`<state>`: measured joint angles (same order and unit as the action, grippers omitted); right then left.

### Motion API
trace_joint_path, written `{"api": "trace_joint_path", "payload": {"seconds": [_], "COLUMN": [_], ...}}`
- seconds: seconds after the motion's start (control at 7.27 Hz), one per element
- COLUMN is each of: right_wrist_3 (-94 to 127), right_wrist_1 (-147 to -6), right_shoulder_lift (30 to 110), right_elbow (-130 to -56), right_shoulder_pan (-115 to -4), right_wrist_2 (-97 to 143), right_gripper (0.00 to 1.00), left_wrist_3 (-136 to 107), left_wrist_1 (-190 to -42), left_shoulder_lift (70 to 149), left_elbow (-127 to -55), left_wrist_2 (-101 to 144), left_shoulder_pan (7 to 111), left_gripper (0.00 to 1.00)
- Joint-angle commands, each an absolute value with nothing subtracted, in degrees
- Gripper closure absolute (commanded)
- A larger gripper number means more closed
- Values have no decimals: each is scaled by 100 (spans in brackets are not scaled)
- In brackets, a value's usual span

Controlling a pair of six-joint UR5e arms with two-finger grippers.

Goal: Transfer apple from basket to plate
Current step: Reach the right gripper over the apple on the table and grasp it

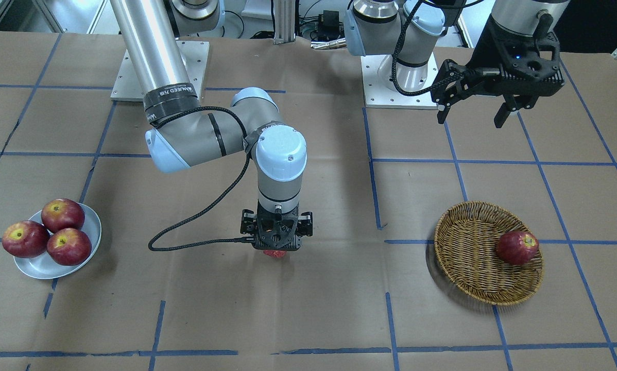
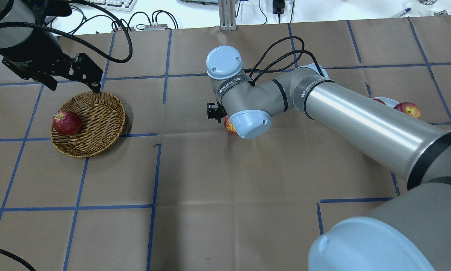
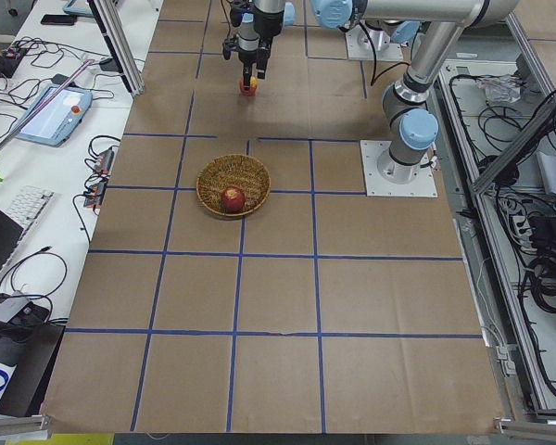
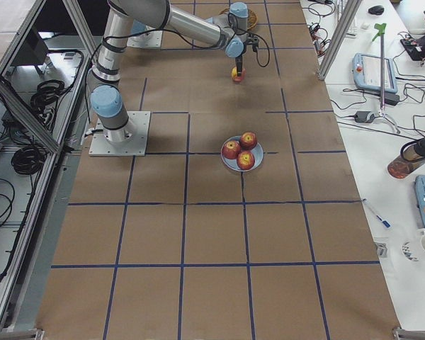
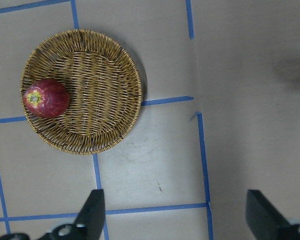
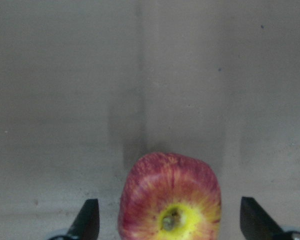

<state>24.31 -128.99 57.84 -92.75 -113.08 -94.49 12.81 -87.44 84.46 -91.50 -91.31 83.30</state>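
front-facing: basket (image 1: 468, 247) holds one dark apple (image 1: 517, 248); plate (image 1: 40, 265), three

Brown-papered table (image 1: 308, 309), blue tape grid (image 1: 373, 170); basket (image 1: 445, 257), plate (image 1: 35, 269) well apart.

The brand "WANJEED" stands on the right arm's black band (image 1: 168, 98); likewise on its grey wrist joint (image 2: 229, 86).
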Motion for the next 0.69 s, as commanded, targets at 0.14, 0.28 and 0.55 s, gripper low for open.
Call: {"api": "trace_joint_path", "payload": {"seconds": [0.14,0.28,0.55], "right_wrist_3": [2435,2426,2417], "right_wrist_1": [-13051,-13060,-13043], "right_shoulder_lift": [5634,5634,5738], "right_elbow": [-9290,-9290,-9220], "right_shoulder_pan": [-11312,-11312,-11277], "right_wrist_2": [-9448,-9448,-9474], "right_gripper": [22,37,46], "left_wrist_3": [1275,1283,1283], "left_wrist_1": [-8745,-8736,-8736], "left_shoulder_lift": [8429,8437,8438], "left_elbow": [-9070,-9053,-9027], "left_wrist_2": [-9176,-9167,-9176], "left_shoulder_pan": [8332,8332,8332], "left_gripper": [1,1,1]}}
